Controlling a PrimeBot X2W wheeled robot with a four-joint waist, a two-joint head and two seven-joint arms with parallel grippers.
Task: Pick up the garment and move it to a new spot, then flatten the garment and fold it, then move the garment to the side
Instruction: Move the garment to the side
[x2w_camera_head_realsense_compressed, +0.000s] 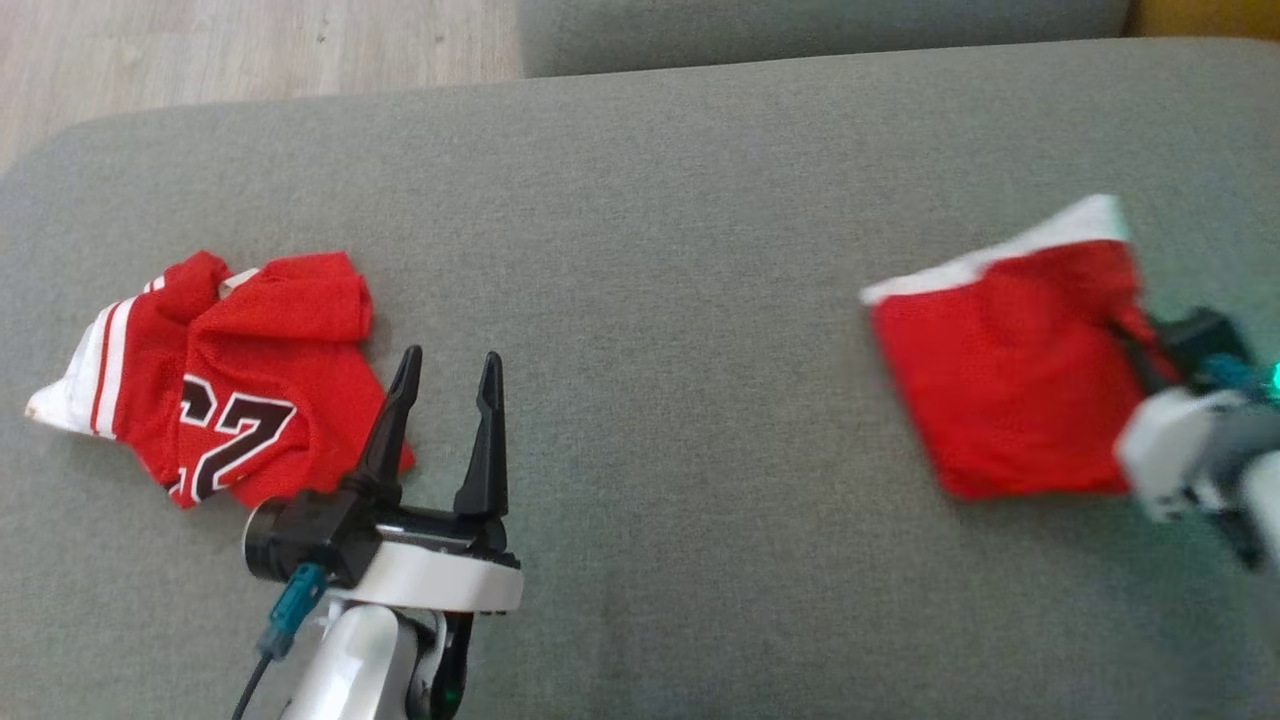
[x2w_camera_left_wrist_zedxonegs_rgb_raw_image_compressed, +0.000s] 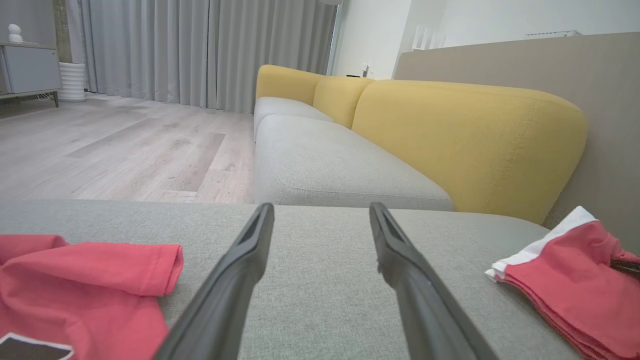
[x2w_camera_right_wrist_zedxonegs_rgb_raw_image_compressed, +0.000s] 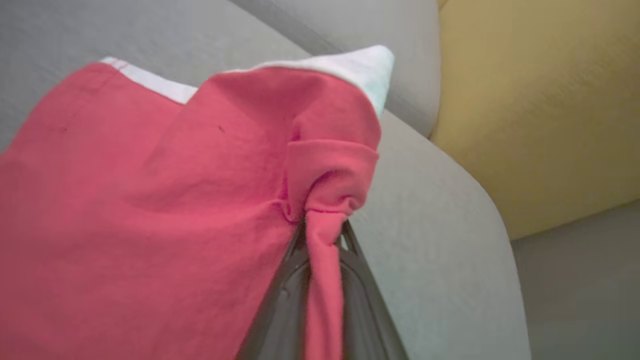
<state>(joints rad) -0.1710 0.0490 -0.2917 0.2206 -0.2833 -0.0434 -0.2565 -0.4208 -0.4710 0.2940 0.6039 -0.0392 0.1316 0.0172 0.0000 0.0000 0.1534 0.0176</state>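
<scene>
Right tool: closed on a bunched pinch of red cloth at the right edge of the folded garment; the cloth runs down between its two fingers.
Left tool: jaws wide apart, holding nothing, fingers pointing away from the robot.
Garment location: spread ahead and to the left of the right tool, well off to the left tool's right, on the grey cushion. Most of it seems to lie on the cushion, and the gripped corner is drawn up into the fingers. It is blurred in the head view.
Other cloth: a crumpled jersey with a dark numeral lies just left of the left tool, touching nothing that grips.
Done, by my reading: the garment is already a compact, layered packet, so the pick-up, flattening and folding look finished.
Left: the last step, carrying the packet aside and letting go. Whether it has reached its final spot cannot be told.
Facing: the white band marks the edge farthest from the right tool's wrist, turned away from the robot and toward the neighbouring grey seat.
Long axis: the packet is nearly square and sits skewed on the cushion. Its longer run seems to go from the white band back toward the robot, though the blur leaves this unsure.
</scene>
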